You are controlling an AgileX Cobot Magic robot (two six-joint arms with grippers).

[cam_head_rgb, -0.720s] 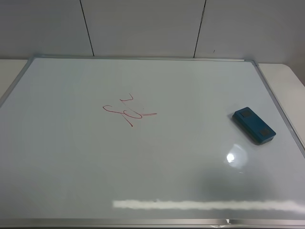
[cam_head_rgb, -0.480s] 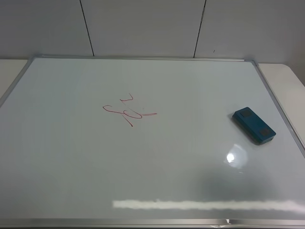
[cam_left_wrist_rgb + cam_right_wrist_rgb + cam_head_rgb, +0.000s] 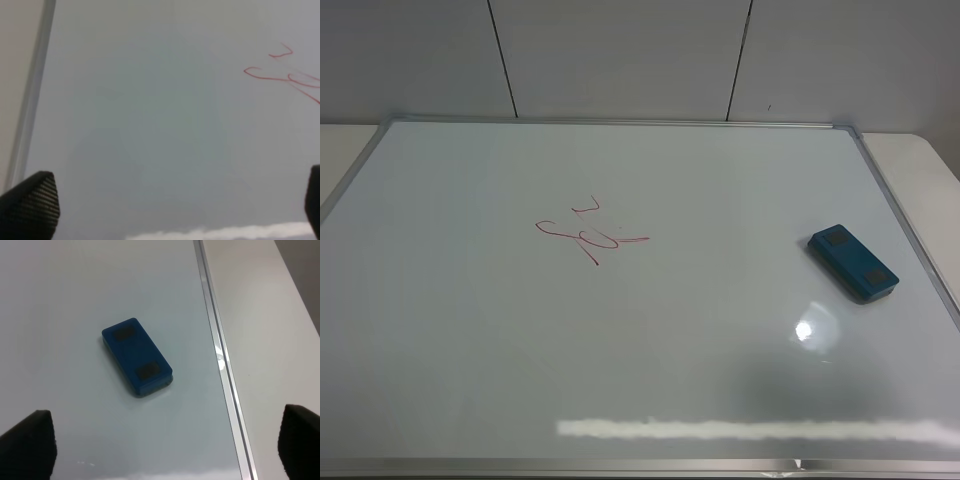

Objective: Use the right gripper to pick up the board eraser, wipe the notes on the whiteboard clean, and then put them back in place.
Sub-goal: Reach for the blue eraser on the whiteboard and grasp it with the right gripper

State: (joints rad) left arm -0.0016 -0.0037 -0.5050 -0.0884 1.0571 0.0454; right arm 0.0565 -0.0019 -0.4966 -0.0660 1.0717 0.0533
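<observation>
- My right gripper (image 3: 165, 445) stands wide open and empty; the board eraser (image 3: 137, 356) lies on the whiteboard (image 3: 60, 315), near its frame (image 3: 220, 365).
- It sits diagonal: without turning, my fingers (image 3: 27, 442) could push it sliding.

Nothing legible shows: no word, label, brand or number can be read in any view. The only writing is the notes (image 3: 591, 234), red marker on the whiteboard (image 3: 470, 330), a few loops and short strokes that make up no letter or figure that can be told. The eraser's (image 3: 853, 264) top carries no lettering that can be made out.
</observation>
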